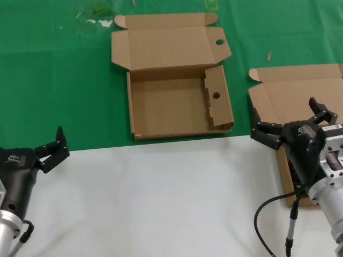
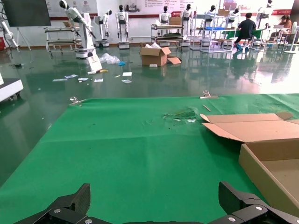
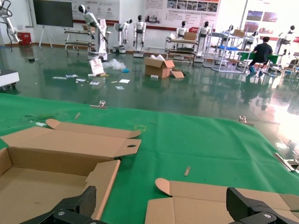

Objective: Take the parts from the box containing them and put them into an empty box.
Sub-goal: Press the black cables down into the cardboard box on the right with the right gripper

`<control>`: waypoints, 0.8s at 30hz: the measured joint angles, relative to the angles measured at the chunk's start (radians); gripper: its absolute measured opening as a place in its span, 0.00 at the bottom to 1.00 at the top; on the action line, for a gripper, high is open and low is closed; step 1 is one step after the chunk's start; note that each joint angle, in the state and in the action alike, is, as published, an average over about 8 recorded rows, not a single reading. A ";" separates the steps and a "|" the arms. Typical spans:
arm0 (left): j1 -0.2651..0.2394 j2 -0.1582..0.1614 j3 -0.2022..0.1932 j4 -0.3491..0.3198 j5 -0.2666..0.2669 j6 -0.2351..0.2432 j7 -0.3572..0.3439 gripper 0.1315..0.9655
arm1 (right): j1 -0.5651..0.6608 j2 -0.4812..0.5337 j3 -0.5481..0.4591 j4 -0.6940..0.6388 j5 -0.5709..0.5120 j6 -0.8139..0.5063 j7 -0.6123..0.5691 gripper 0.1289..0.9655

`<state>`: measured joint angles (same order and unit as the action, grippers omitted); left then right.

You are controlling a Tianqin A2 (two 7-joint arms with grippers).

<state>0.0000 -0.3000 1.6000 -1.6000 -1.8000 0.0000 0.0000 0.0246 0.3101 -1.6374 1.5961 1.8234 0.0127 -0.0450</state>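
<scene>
The empty box, shallow brown cardboard, lies lid-back with round holes; both pincers, left and right, gape released.

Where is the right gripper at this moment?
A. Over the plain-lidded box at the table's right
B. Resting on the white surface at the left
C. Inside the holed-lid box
A: in the head view the right gripper, fingers spread, hangs over the plain-lidded box at the right.

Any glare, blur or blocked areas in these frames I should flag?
Head view: even light, sharp; the right hand and its arm cover most of the plain-lidded box, so its contents are hidden. Both wrist views: window glare on the glossy floor, background slightly soft. The empty box shows only soft shadow inside.
</scene>
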 joint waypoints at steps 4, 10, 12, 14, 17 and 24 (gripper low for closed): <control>0.000 0.000 0.000 0.000 0.000 0.000 0.000 1.00 | 0.000 0.000 0.000 0.000 0.000 0.000 0.000 1.00; 0.000 0.000 0.000 0.000 0.000 0.000 0.000 1.00 | 0.000 0.000 0.000 0.000 0.000 0.000 0.000 1.00; 0.000 0.000 0.000 0.000 0.000 0.000 0.000 1.00 | 0.000 0.000 0.000 0.000 0.000 0.000 0.000 1.00; 0.000 0.000 0.000 0.000 0.000 0.000 0.000 1.00 | 0.000 0.000 0.000 0.000 0.000 0.000 0.000 1.00; 0.000 0.000 0.000 0.000 0.000 0.000 0.000 1.00 | 0.000 0.000 0.000 0.000 0.000 0.000 0.000 1.00; 0.000 0.000 0.000 0.000 0.000 0.000 0.000 1.00 | 0.000 0.000 0.000 0.000 0.000 0.000 0.000 1.00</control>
<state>0.0000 -0.3000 1.6000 -1.6000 -1.8000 0.0000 0.0000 0.0246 0.3101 -1.6374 1.5961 1.8234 0.0127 -0.0450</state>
